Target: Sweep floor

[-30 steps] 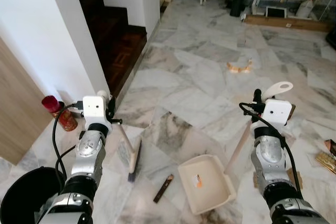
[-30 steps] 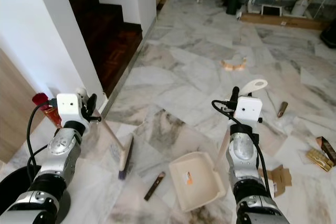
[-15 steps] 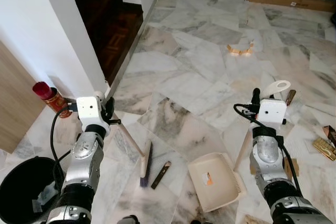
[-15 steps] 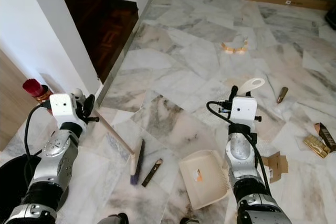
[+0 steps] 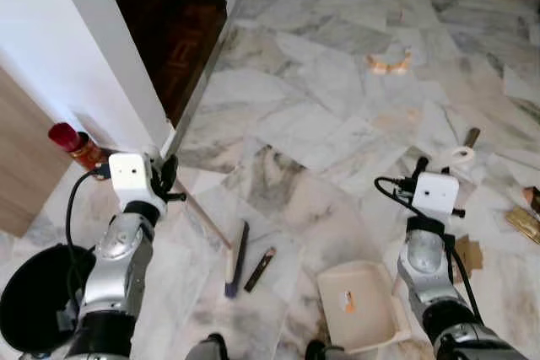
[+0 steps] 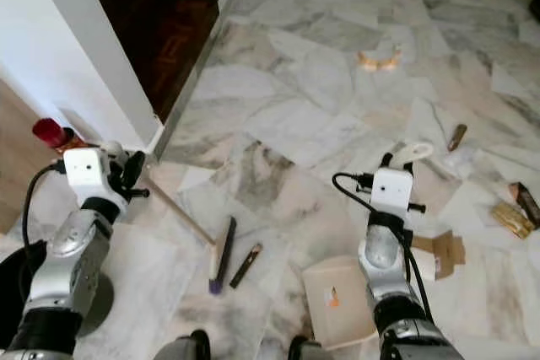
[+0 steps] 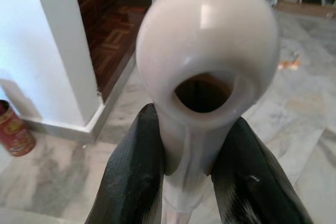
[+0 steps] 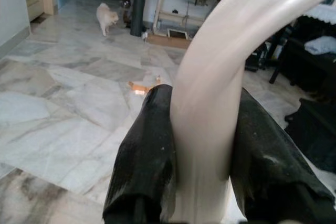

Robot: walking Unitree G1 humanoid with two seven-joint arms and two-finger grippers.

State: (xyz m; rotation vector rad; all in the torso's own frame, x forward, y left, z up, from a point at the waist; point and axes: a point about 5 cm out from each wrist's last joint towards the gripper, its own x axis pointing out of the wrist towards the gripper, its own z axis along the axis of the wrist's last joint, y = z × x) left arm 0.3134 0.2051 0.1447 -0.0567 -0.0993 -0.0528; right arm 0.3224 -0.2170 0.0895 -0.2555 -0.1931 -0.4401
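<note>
Our left pincer (image 7: 189,182) grips the broom (image 5: 229,257) handle, our right pincer (image 8: 202,171) the dustpan (image 5: 361,316) handle, near right.

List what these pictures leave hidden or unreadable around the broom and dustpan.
- Dustpan: what the small orange item inside is, too small in the eye views.
- Dustpan handle: its lower stretch is hidden behind the right arm in the eye views.
- Broom handle: its tip blocks the floor beyond in the left wrist view.
- Black bin: cut by the picture edge, contents unseen.
- Brown stick beside the broom head: too small to identify.
</note>
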